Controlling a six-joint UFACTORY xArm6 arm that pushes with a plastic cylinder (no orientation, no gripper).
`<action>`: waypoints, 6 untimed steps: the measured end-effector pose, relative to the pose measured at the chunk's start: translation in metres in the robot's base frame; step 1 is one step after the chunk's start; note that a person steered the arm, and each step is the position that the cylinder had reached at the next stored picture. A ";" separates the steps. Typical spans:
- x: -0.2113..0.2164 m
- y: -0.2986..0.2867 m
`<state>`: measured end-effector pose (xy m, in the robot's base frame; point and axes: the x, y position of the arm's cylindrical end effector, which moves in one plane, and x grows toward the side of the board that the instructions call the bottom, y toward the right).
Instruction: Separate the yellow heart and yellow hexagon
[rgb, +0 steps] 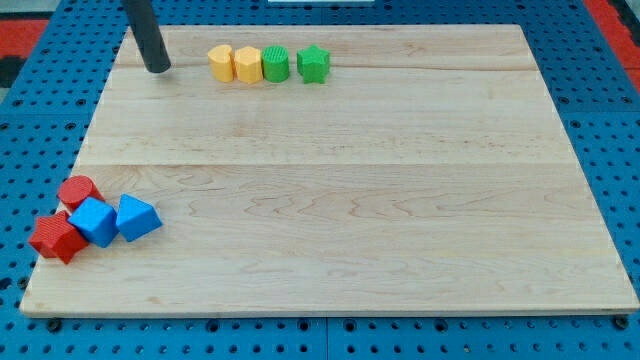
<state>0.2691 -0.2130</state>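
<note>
Red and blue plastic blocks (92, 220) crowd the wooden board's (350, 200) bottom-left corner. My tip (158, 70), a bare rod holding nothing, stands left of the touching yellow heart (221, 62) and yellow hexagon (247, 64). Both look light, rigid, slippery; I'd push at their seam.

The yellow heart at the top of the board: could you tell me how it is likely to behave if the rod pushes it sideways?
The yellow heart sits flat and squat, so it should slide rather than tip. It touches the yellow hexagon, so a push from the view's left, where my tip stands apart, would likely shove both together. An off-centre push may turn it.
</note>
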 end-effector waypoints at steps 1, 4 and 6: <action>-0.021 0.015; -0.008 0.051; -0.034 0.103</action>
